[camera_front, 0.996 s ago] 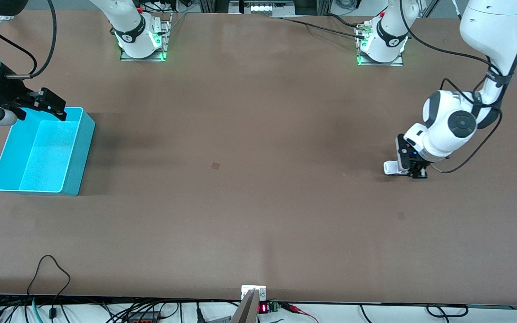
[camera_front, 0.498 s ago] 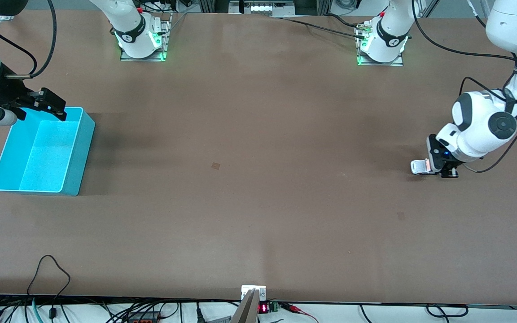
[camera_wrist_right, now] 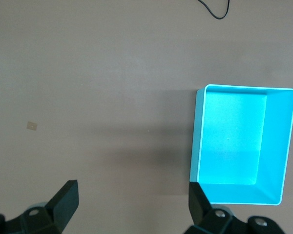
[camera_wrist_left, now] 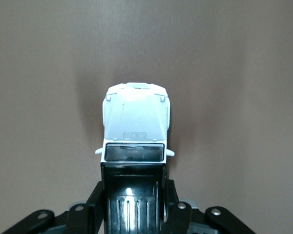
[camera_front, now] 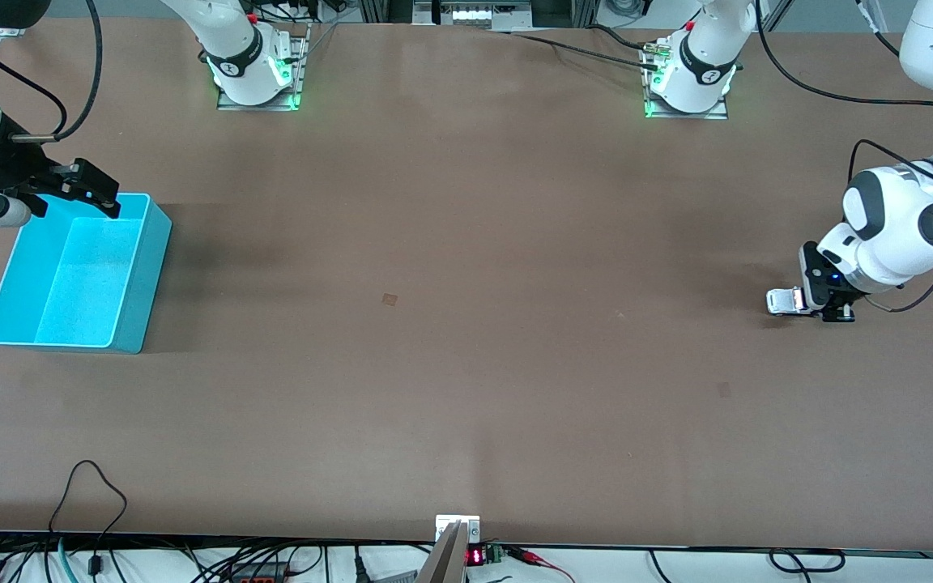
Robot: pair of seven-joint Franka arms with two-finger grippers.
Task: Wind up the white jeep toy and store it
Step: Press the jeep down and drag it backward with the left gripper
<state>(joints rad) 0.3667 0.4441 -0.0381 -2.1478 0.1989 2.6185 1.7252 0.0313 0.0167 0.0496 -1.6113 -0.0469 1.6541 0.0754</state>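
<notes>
The white jeep toy [camera_wrist_left: 135, 127] is shown clamped by its black-roofed rear between the fingers of the left gripper [camera_front: 816, 301], its white bonnet projecting ahead of the fingertips; it sits low at the table [camera_front: 466, 324], at the left arm's end, though wheel contact cannot be confirmed. The grip is seen to fall on the rear of the body only, so most of the toy is cantilevered ahead of the jaws. If the wheels are dragged for winding, the toy may be judged liable to pivot or slip from the pads, or the wheels to skid on the smooth surface without loading the spring. If it is let go while misaligned, it could run wide of the cyan bin [camera_front: 78, 273], which lies well apart at the right arm's end. The right gripper [camera_front: 82, 189] is held wide open over the bin's rim farthest from the front camera, waiting; a fast-arriving toy could be missed or knocked aside.
</notes>
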